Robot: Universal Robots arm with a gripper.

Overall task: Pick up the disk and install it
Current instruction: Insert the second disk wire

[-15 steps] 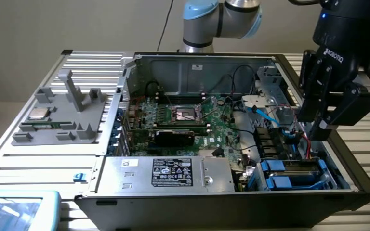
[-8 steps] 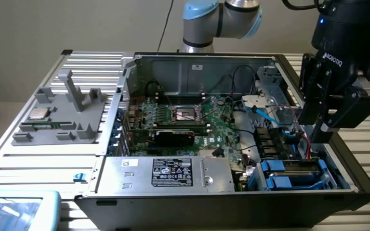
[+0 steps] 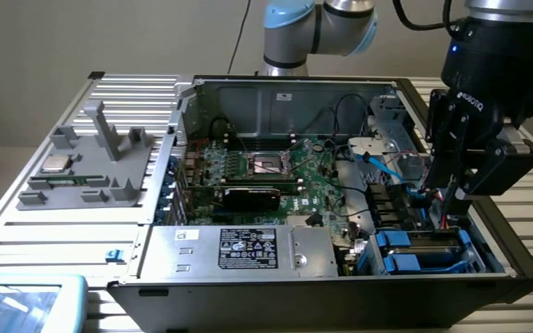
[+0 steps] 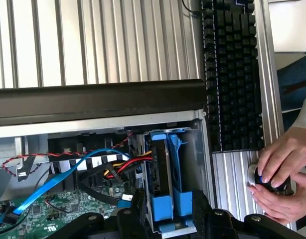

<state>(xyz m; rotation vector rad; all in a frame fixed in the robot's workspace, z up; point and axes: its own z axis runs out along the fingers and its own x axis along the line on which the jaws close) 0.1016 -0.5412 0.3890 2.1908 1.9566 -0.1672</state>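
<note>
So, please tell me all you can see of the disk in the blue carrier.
The disk sits on edge in the drive bay at the corner of the open computer case, held in a bright blue plastic carrier with a blue handle. Its grey metal side shows between the blue rails. Red, yellow and black wires and a blue cable run close beside it. The gripper stands just over it, jaws partly open; contact cannot be told.

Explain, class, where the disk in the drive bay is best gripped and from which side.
Grip the disk across its blue carrier's long side rails, coming straight down from above the open case: it stands on edge in the bay, so probably just its upper edge is reachable.
</note>
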